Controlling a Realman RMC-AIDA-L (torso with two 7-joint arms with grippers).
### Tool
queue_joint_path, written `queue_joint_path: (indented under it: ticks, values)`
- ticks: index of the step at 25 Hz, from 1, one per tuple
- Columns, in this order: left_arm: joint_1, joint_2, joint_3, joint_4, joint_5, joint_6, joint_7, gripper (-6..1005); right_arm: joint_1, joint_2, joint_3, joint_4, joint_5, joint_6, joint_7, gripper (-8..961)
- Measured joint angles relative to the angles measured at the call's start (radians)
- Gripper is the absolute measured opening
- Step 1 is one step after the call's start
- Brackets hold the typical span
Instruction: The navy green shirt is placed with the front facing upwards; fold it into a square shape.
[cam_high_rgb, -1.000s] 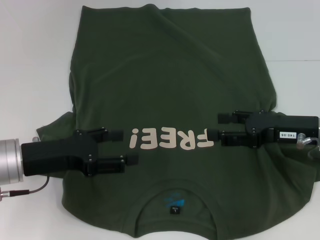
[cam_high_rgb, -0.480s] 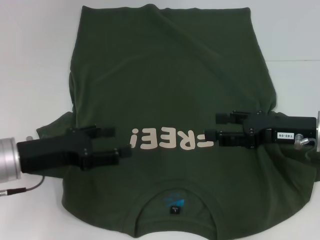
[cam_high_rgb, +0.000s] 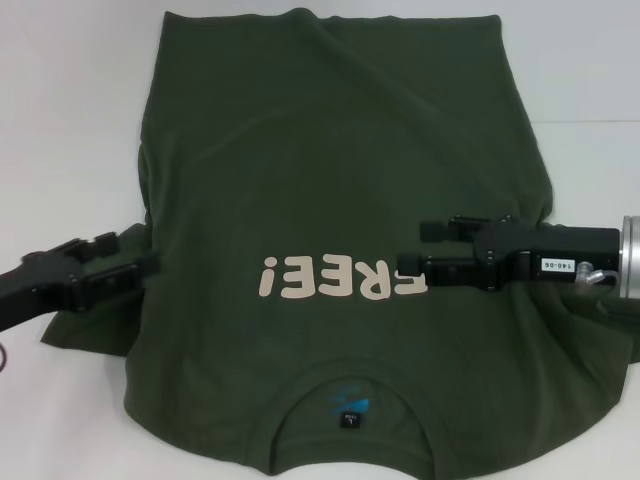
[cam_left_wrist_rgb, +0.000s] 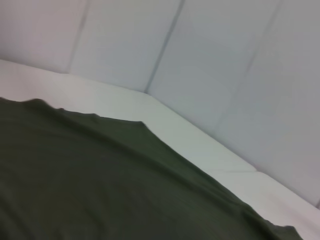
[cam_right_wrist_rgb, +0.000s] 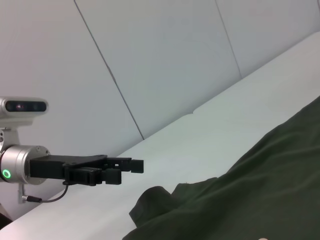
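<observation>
The navy green shirt (cam_high_rgb: 340, 250) lies spread front up on the white table (cam_high_rgb: 60, 120), collar toward the robot, the cream "FREE!" lettering (cam_high_rgb: 340, 278) across the chest and the blue neck label (cam_high_rgb: 349, 408) near the collar. The left gripper (cam_high_rgb: 125, 255) has pulled back since a moment ago: it was over the chest just beside the lettering, and now it sits out at the shirt's left edge, over the sleeve, its fingers wide apart and holding nothing. The right gripper (cam_high_rgb: 415, 250) has slid slightly inward, now over the first letter, its fingers parted with nothing between them. The shirt itself looks unchanged.
</observation>
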Motion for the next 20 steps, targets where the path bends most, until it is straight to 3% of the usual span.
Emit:
queue_joint_path:
  ticks: [9,20]
  values:
    - [0.013,0.005,-0.070,0.001,0.075,-0.037,-0.054,869,0.011,0.006,-0.001,0.000,0.000,0.010,0.000,852]
    - [0.014,0.002,-0.070,-0.031,0.100,-0.237,-0.105,863,0.012,0.007,-0.001,0.000,0.000,0.009,0.009,853]
